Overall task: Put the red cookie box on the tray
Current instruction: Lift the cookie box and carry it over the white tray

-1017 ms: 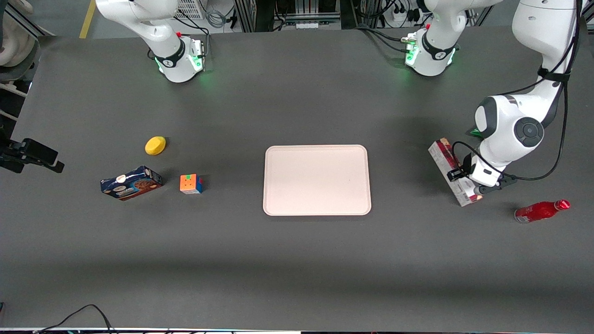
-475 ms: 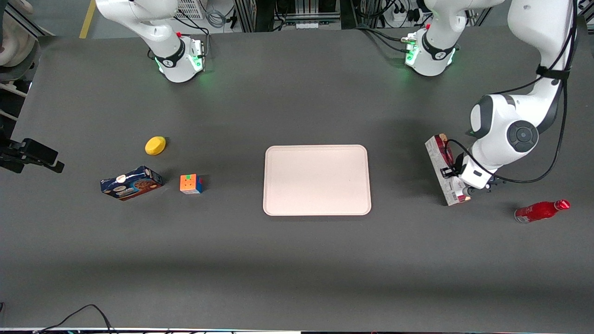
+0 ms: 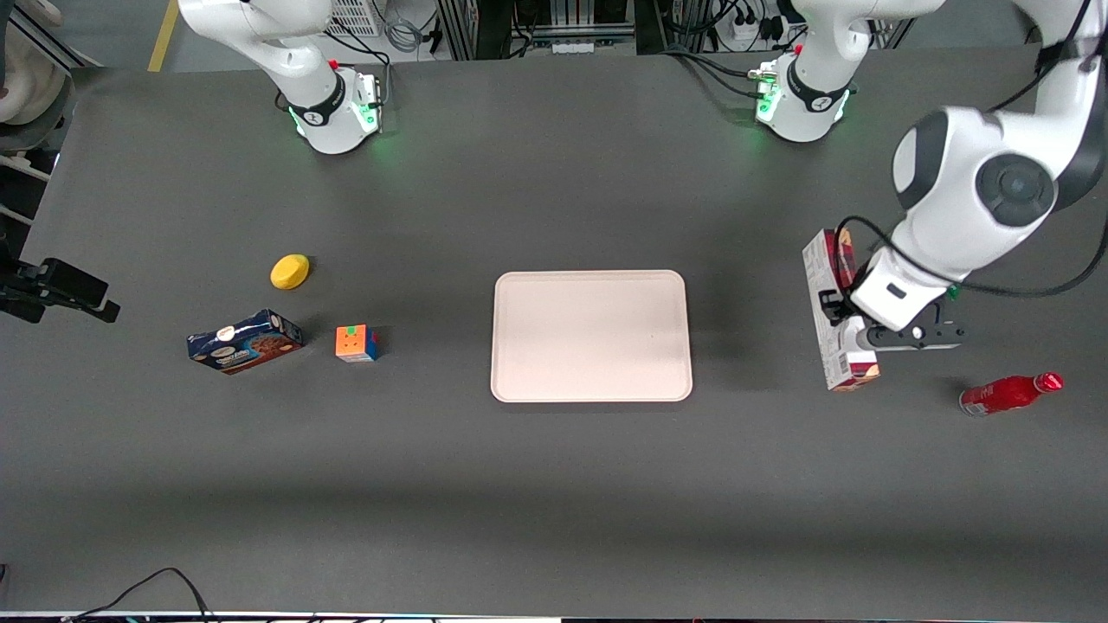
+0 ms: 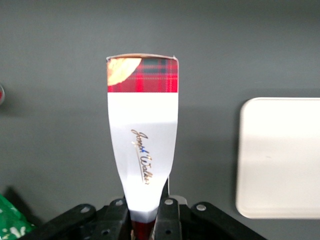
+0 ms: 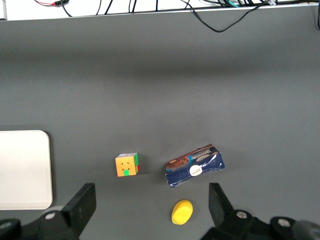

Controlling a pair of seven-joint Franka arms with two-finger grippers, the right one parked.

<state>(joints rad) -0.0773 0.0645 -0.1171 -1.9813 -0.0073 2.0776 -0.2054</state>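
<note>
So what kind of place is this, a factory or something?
More likely a robotics lab or test bench. Three white arms are bolted to a dark table strewn with odd household items, cables trail around its edges, and the gripper holds a red cookie box beside a tray, toward the working arm's end.

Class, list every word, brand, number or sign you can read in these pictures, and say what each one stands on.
"Joseph Walker" (script, roughly read): on the white label of the red cookie box, held in the gripper above the table, beside the tray.
Blue cookie box: oval label, too small to read.
Red bottle: print too small to read.
Nothing else legible.
</note>
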